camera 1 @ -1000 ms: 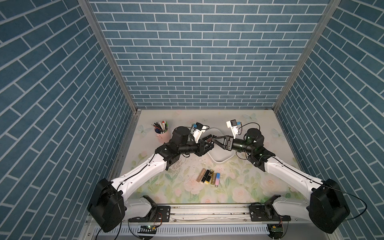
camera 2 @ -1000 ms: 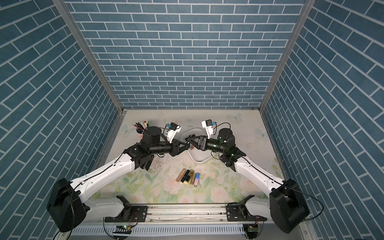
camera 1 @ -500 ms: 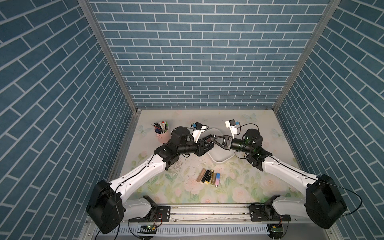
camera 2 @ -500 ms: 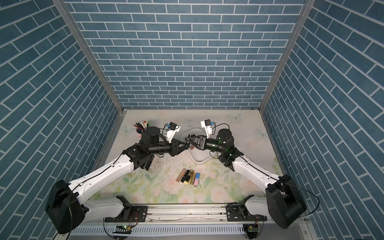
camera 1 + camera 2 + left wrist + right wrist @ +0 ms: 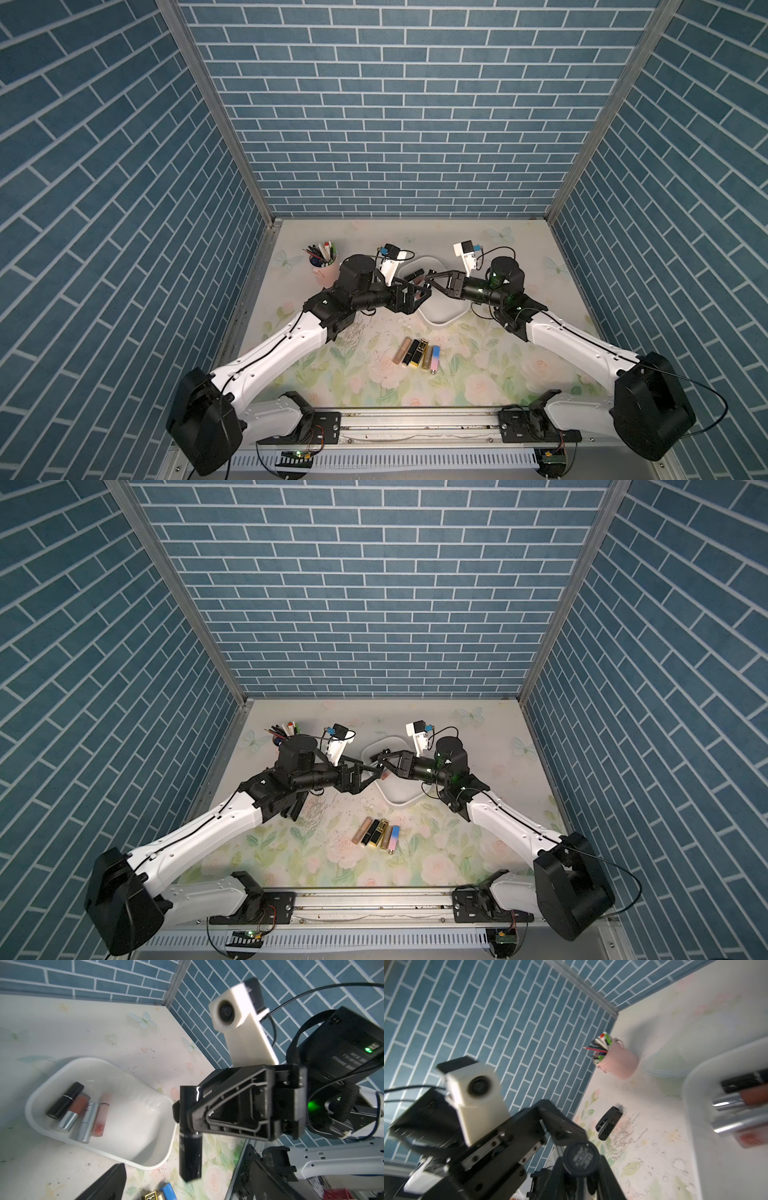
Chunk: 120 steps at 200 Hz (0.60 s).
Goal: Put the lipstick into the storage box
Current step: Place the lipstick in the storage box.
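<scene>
**Kid:** What have you got?

**Me:** A black lipstick point(image 5: 190, 1157). My right claw point(image 5: 186, 1119) is pinched tight on it, around its middle part.

**Kid:** What does it look like?

**Me:** It is a long, straight tube, all black and shiny. A thin silver ring goes round it. There is tiny pale writing down its side. Its flat round end has pale writing too.

**Kid:** Where is it?

**Me:** Up in the air, just below the middle of the frame in both top views. It hangs over the left side of the storage box point(image 5: 442, 320). It is hard to see there, because my two claws meet at that spot.

**Kid:** And your other claw?

**Me:** My left claw point(image 5: 424, 290) is wide open. It is just beside the lipstick. I cannot tell if it touches it.

**Kid:** What is the box like?

**Me:** White and low, with round corners. It sits on the flowery surface point(image 5: 498, 365). Inside it lie four other lipsticks point(image 5: 79, 1111), side by side at one end. One is black, one is brown-red with a silver end, one is silver and one is pale pink.

**Kid:** Any more?

**Me:** Yes, a row of lipsticks point(image 5: 417, 353) lies on the surface, lower in the frame than the box. They are tan, black and gold, gold, and pink and blue. A pink cup point(image 5: 328, 276) full of pens stands left of the box.
</scene>
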Available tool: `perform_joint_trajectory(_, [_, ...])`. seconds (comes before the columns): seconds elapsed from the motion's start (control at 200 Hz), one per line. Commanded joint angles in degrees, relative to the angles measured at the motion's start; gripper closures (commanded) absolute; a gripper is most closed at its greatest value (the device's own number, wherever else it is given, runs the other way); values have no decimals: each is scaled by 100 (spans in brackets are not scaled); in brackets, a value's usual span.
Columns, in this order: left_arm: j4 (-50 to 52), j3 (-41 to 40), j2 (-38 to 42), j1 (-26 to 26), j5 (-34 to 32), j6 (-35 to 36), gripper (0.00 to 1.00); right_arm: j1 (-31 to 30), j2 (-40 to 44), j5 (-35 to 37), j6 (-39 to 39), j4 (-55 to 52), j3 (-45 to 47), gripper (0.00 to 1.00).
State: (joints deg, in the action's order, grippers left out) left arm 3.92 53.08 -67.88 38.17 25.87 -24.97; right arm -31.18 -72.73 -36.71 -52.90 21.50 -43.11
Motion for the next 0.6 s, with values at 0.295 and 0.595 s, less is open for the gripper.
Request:
perform_joint_trajectory(0.295, [985, -637, 739, 39, -1687, 311, 0, 523, -992, 699, -247, -1105, 51, 90])
perform_joint_trajectory(0.595, [1015, -1029, 487, 310, -2085, 431, 0, 533, -1873, 1027, -527, -923, -173, 90])
